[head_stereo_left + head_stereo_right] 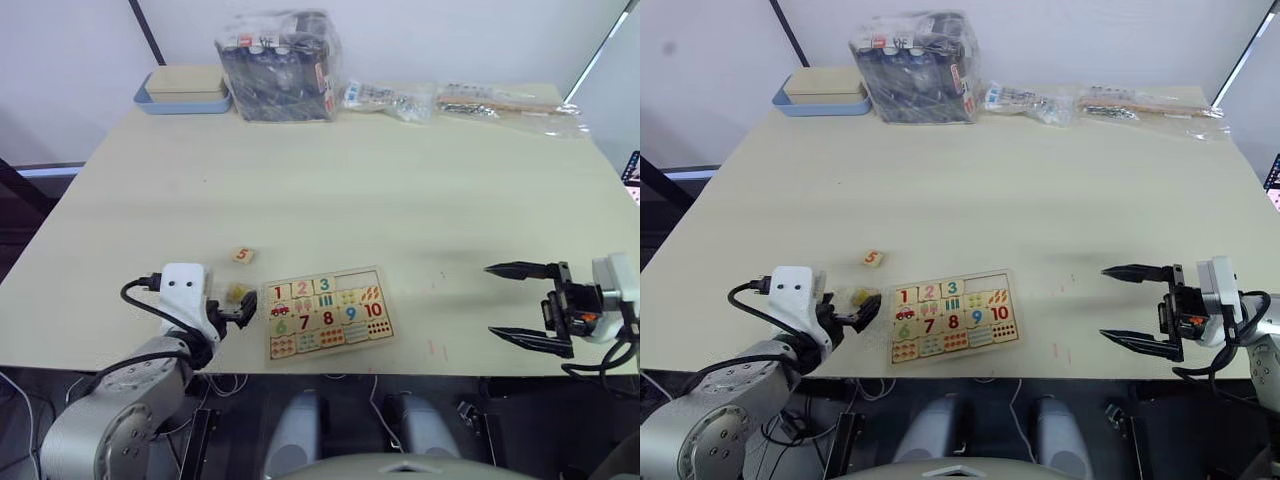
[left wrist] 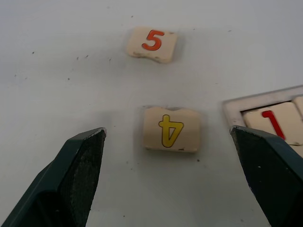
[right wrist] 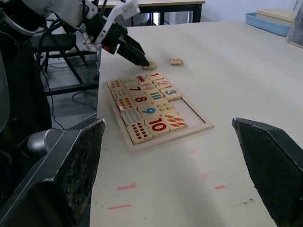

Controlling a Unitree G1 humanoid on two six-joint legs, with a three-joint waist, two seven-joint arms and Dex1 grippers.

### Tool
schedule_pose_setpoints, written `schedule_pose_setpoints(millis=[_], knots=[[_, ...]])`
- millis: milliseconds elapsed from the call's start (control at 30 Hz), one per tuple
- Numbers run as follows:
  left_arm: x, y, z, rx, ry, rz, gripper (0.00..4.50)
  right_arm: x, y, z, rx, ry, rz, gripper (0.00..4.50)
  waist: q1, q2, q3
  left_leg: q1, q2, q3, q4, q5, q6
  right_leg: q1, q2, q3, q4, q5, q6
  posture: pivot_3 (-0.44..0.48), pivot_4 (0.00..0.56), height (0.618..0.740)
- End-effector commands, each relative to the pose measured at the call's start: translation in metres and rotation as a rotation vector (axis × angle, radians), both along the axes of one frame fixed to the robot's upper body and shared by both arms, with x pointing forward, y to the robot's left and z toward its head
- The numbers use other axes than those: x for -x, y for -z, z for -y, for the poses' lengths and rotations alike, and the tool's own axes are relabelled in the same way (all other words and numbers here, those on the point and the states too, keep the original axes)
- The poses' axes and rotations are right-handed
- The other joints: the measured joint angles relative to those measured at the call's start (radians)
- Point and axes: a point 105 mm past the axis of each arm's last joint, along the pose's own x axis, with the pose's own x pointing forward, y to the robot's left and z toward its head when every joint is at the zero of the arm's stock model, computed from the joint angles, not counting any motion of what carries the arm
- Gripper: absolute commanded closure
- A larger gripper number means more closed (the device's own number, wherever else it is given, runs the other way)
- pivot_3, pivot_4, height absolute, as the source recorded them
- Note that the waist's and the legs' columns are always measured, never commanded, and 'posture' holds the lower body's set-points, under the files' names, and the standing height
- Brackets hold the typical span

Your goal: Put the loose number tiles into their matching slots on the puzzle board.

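Observation:
The puzzle board [image 1: 385,318] lies near the table's front edge, with tiles 1, 2 and 3 in its top row and two empty slots to their right. A loose tile with a yellow 4 [image 2: 171,129] lies just left of the board, between the fingers of my open left gripper [image 1: 242,316]. Farther back lies a loose tile with an orange 5 [image 1: 243,255], also seen as the 5 tile [image 2: 152,43]. My right gripper [image 1: 525,304] hovers open at the front right, well away from the board, holding nothing.
At the back of the table stand a blue tray with a wooden box [image 1: 184,90], a plastic-wrapped dark bundle [image 1: 280,65] and clear bags of small parts [image 1: 460,100]. The table's front edge [image 1: 420,366] runs just below the board.

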Motion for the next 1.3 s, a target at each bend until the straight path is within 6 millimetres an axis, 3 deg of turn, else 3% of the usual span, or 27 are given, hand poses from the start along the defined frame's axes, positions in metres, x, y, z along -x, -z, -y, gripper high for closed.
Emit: schedule_pose_setpoints(millis=[33,267,333,1167,1300], knots=[[-0.001,-0.005,0.002,-0.023,-0.004,0.002,0.05,0.000,-0.008,-0.001,0.005,-0.014,0.032,0.00,0.000,0.000,0.000,0.000,0.000,0.000,0.000,0.000,0.000,0.000,0.000,0.000,0.000,0.000,0.000,0.000,0.150,0.740],[-0.004,0.000,-0.002,-0.026,-0.037,-0.023,0.05,-0.002,-0.007,-0.001,0.009,-0.009,0.035,0.00,0.000,0.000,0.000,0.000,0.000,0.000,0.000,0.000,0.000,0.000,0.000,0.000,0.000,0.000,0.000,0.000,0.150,0.740],[-0.004,0.001,-0.005,-0.029,-0.046,-0.028,0.77,-0.002,-0.007,-0.001,0.011,-0.007,0.035,0.00,0.000,0.000,0.000,0.000,0.000,0.000,0.000,0.000,0.000,0.000,0.000,0.001,0.000,0.000,0.000,0.000,0.150,0.740],[-0.013,0.009,0.006,-0.020,-0.001,-0.040,0.77,-0.004,-0.003,-0.001,0.025,-0.004,0.032,0.00,0.002,0.001,-0.001,0.000,-0.001,0.000,0.000,0.000,0.000,0.000,-0.003,0.000,0.000,0.000,0.000,0.000,0.150,0.740],[-0.010,0.010,0.006,-0.019,0.002,-0.054,2.50,-0.003,-0.002,-0.001,0.025,0.000,0.029,0.00,0.001,0.001,-0.001,0.000,-0.001,0.000,0.000,0.000,0.000,0.000,-0.003,0.000,0.000,0.000,0.000,0.000,0.150,0.740]])
